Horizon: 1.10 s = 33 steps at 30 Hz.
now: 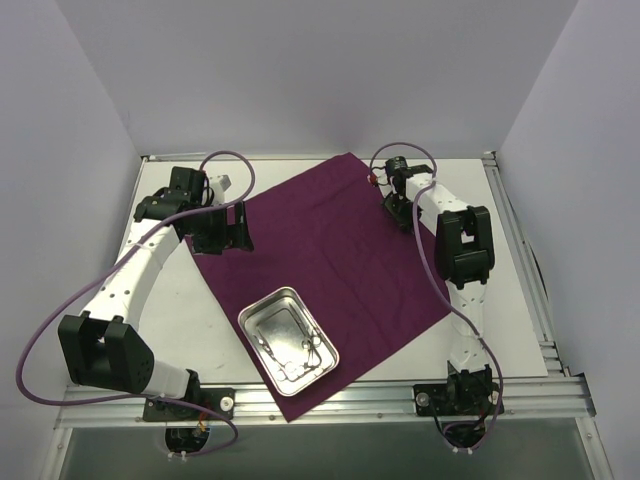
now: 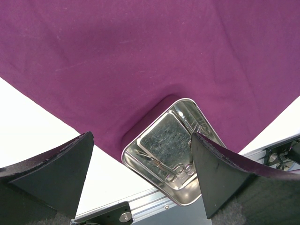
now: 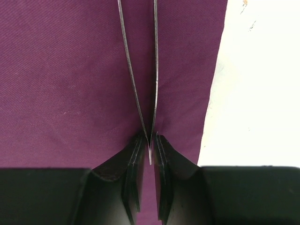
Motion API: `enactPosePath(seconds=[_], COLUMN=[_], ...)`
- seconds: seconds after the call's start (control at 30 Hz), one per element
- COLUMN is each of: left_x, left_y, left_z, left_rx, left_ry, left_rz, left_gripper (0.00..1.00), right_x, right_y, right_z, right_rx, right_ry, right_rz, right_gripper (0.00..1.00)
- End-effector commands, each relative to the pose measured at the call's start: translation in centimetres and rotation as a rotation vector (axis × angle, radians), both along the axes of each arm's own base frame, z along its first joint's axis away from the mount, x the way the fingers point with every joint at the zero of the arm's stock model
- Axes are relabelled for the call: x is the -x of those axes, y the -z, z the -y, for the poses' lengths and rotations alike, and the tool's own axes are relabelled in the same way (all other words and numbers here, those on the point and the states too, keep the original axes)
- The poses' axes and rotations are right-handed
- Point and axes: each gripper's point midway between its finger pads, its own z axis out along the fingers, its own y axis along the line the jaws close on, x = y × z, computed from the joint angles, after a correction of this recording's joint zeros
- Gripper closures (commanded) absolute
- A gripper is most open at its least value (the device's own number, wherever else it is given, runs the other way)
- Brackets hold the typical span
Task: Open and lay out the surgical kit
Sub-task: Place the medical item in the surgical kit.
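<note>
The dark purple cloth lies spread flat as a diamond on the white table. A shiny steel tray sits on its near corner, holding ring-handled instruments. My left gripper hovers at the cloth's left edge, wide open and empty. In the left wrist view the tray and the ring handles show between the fingers. My right gripper is low over the cloth's far right edge. Its pads stand narrowly apart around the joined end of thin metal tweezers lying on the cloth.
Bare white table begins just right of the tweezers. An aluminium rail runs along the near edge beside the tray. White walls enclose the table on three sides. Purple cables loop off both arms.
</note>
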Motion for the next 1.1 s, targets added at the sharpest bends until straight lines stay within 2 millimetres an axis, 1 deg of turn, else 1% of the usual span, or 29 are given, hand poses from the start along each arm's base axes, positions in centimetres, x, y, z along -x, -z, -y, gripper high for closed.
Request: enactPosePath(seconds=[0.0,0.17,0.23,0.3,0.37,0.5,0.53,0.57,0.6,0.67,0.7,0.77,0.8,0.87,0.9,0.93,0.97,1.0,1.03,1.07], left_x=[-0.7,-0.7,-0.7,-0.7,-0.7,-0.8,-0.7,-0.7,-0.8,-0.9,-1.0,-1.2,-1.3,-1.5,-1.5,-1.5,-1.6,-1.7,-1.7,-1.8], left_y=[-0.9,-0.9,-0.9,-0.8,-0.7,-0.7,-0.6,-0.6,-0.6,-0.5,-0.4,-0.3,-0.2,-0.2,-0.1,-0.2,-0.1,0.0,0.0,0.1], left_z=[0.1,0.1,0.1,0.1,0.2,0.2,0.2,0.2,0.2,0.2,0.3,0.5,0.4,0.4,0.4,0.3,0.3,0.3,0.3,0.3], left_rx=[0.019,0.019,0.02,0.02,0.021,0.027,0.027,0.024,0.024,0.029,0.034,0.038,0.038,0.038,0.038,0.038,0.038,0.039,0.046,0.048], left_ry=[0.015,0.015,0.016,0.015,0.017,0.017,0.017,0.016,0.016,0.015,0.019,0.021,0.019,0.016,0.016,0.015,0.013,0.013,0.012,0.01], left_rz=[0.052,0.052,0.051,0.048,0.047,0.049,0.047,0.046,0.046,0.048,0.044,0.047,0.044,0.047,0.047,0.048,0.048,0.045,0.045,0.042], left_gripper=[0.06,0.06,0.06,0.06,0.06,0.06,0.06,0.06,0.06,0.06,0.06,0.06,0.06,0.06,0.06,0.06,0.06,0.06,0.06,0.06], right_x=[0.5,0.5,0.5,0.5,0.0,-0.4,-0.3,0.3,0.5,1.4,2.7,4.2,5.7,6.8,7.3,8.6,9.1,9.7,10.8,11.5], right_y=[1.1,1.1,1.2,1.1,0.3,-2.0,-3.2,-3.3,-4.8,-5.5,-5.7,-5.7,-5.6,-5.9,-7.2,-6.7,-6.8,-7.3,-6.8,-6.6], right_z=[-0.4,-0.5,-0.5,-0.7,-0.7,-0.4,-0.2,0.0,0.1,0.6,1.0,2.0,2.5,2.7,2.7,3.0,3.2,3.4,4.1,4.4], right_rx=[-0.027,-0.032,-0.037,-0.043,-0.042,-0.036,-0.035,-0.031,-0.034,-0.025,-0.014,0.029,0.04,0.036,0.025,0.032,0.032,0.025,0.026,0.02], right_ry=[0.012,0.014,0.016,0.019,0.03,0.038,0.046,0.051,0.059,0.082,0.086,0.095,0.091,0.076,0.067,0.058,0.056,0.061,0.08,0.091], right_rz=[-0.044,-0.046,-0.047,-0.044,-0.02,0.028,0.046,0.04,0.068,0.076,0.062,0.044,0.022,0.028,0.056,0.034,0.032,0.038,0.005,-0.013], right_gripper=[0.85,0.94,0.99,1.0,1.0,1.0,1.0,1.0,1.0,1.0,1.0,1.0,1.0,1.0,1.0,1.0,1.0,1.0,1.0,1.0])
